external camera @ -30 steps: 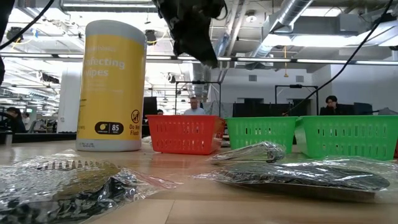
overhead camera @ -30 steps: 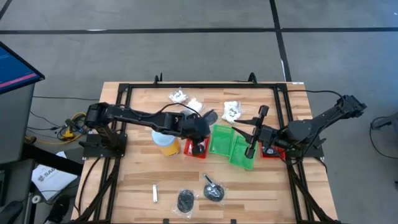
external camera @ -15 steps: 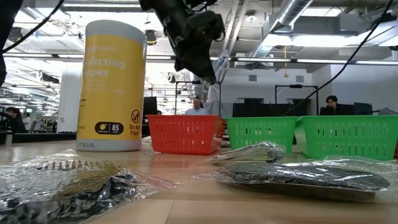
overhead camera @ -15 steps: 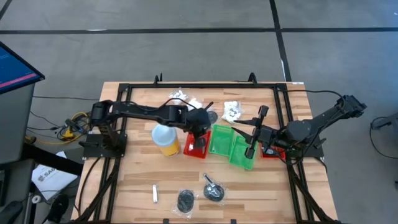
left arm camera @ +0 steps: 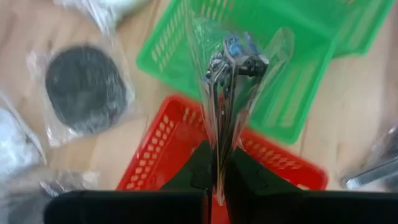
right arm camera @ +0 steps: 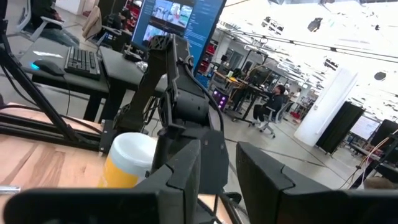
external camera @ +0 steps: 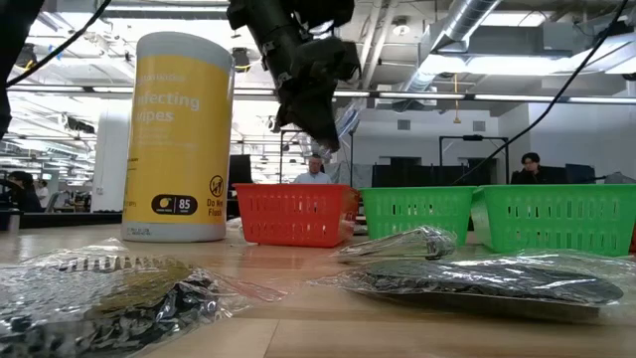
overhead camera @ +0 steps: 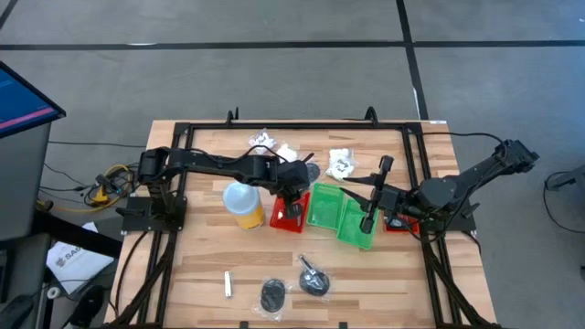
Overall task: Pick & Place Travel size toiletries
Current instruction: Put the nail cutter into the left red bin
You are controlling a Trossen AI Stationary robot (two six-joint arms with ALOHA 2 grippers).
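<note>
Wooden slatted table (overhead camera: 201, 265) under a black frame, open workshop beyond in the low view.

Far left, front: short silvery tube (overhead camera: 227, 284) lying loose. Yellow wipes canister (overhead camera: 242, 205) upright, just left of the red bin (overhead camera: 289, 217).

Left gripper (overhead camera: 294, 187) now over the red bin's far edge; a second ago set slightly higher in nearly the same spot, so moved mainly down. Clamped tight on a clear-wrapped packet (left arm camera: 233, 68) with a small metallic item inside, hanging from the fingertips. Likely meaning: carry nearly done, release into a bin next. Red or green not settled from here.

Front centre: two bagged dark discs (overhead camera: 273, 293), (overhead camera: 315, 280) not yet picked. White lumpy packets (overhead camera: 263, 141), (overhead camera: 342, 162) along the far side.

Green bins (overhead camera: 340, 212) right of red. Right gripper (overhead camera: 373, 199) parked over them, unchanged; partly open per wrist view, nothing seen in it.

Left wrist view alone shows packet contents, plus one more bagged disc (left arm camera: 84, 89) beside the red bin. Low view alone shows height: packet (external camera: 343, 111) clear above bin rims. High view hides the packet under the arm.
</note>
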